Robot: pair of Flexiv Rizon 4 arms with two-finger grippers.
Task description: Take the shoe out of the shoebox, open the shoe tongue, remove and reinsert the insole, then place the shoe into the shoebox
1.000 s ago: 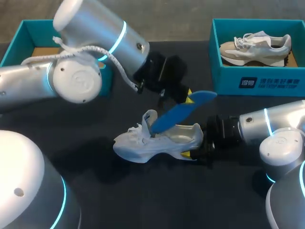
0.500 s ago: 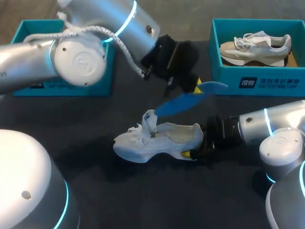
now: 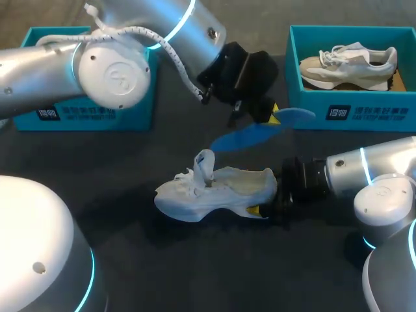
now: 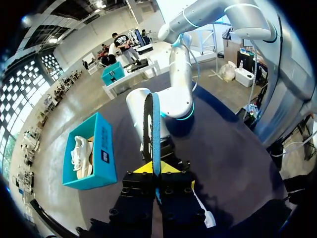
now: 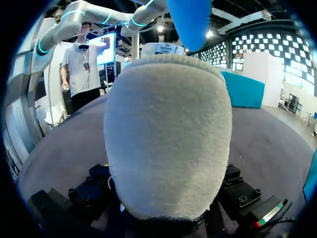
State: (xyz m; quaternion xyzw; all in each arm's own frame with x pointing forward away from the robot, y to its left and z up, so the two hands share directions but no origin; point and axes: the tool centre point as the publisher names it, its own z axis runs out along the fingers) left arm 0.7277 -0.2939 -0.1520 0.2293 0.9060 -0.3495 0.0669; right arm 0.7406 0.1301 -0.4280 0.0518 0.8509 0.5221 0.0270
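Observation:
A white shoe point(image 3: 214, 192) stands on the dark table in the head view, its tongue point(image 3: 204, 164) pulled upright. My right gripper point(image 3: 265, 207) is shut on the shoe's heel from the right. In the right wrist view that heel point(image 5: 168, 134) fills the space between the fingers. Above and right of the shoe hangs the blue insole point(image 3: 250, 134), clear of it, with my left gripper point(image 3: 270, 112) shut on its rear end. From the left wrist the insole point(image 4: 152, 129) shows edge-on between the yellow tips of the left gripper point(image 4: 156, 171).
A teal shoebox point(image 3: 351, 110) at the back right holds a second, beige and white shoe point(image 3: 348, 64). Another teal shoebox point(image 3: 84, 114) stands at the back left, half hidden by my left arm. Bare table lies in front of the shoe.
My left gripper has risen and moved right with the insole, whose front end has come out of the shoe. The right arm and the shoe have kept still.

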